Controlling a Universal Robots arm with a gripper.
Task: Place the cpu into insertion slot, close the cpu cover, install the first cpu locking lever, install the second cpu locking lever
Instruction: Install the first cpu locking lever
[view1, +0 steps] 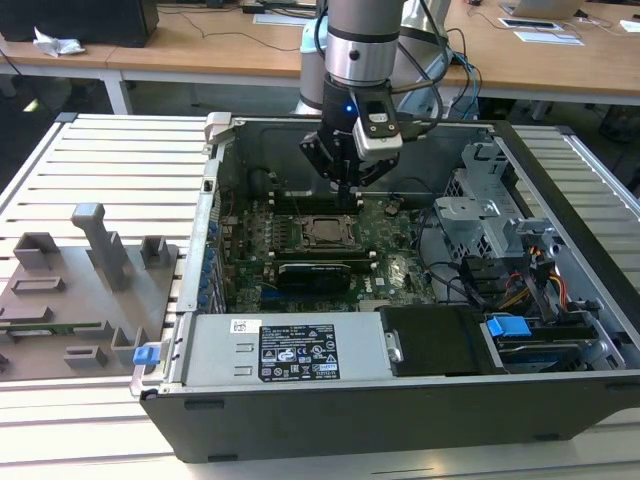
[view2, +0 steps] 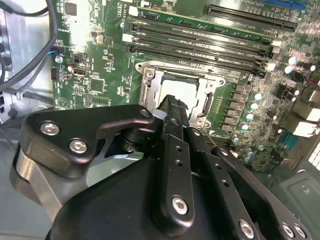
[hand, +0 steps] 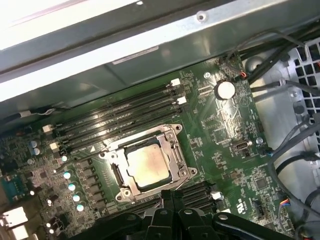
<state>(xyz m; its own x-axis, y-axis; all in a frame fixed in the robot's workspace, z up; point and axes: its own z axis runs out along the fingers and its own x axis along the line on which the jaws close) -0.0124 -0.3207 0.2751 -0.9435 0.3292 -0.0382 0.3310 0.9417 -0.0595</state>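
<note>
Surface: an open computer case (view1: 300, 350) lies on a slatted table (view1: 100, 160).
Room: desks (view1: 200, 40) stand behind it.
Cpu (hand: 146, 167): seated in the insertion slot (hand: 118, 174) on the green board (hand: 220, 140); the cpu cover (hand: 142, 140) lies flat around it.
Gripper (hand: 171, 194): low over the board, just beside the slot (fingers (view2: 172, 150) pressed together, holding nothing).
Hidden: in the second wrist view the fingers cover part of the cpu; the state of the locking levers is unclear.

Above the insertion slot (hand: 119, 175) the case (view1: 300, 425) is open, and the gripper (view1: 347, 190) hangs there. Low memory slots (hand: 120, 117) lie on two sides of the slot; toward the exterior view's right of it, a drive cage (view1: 480, 205) and loose cables (view1: 445, 280) narrow the way.
</note>
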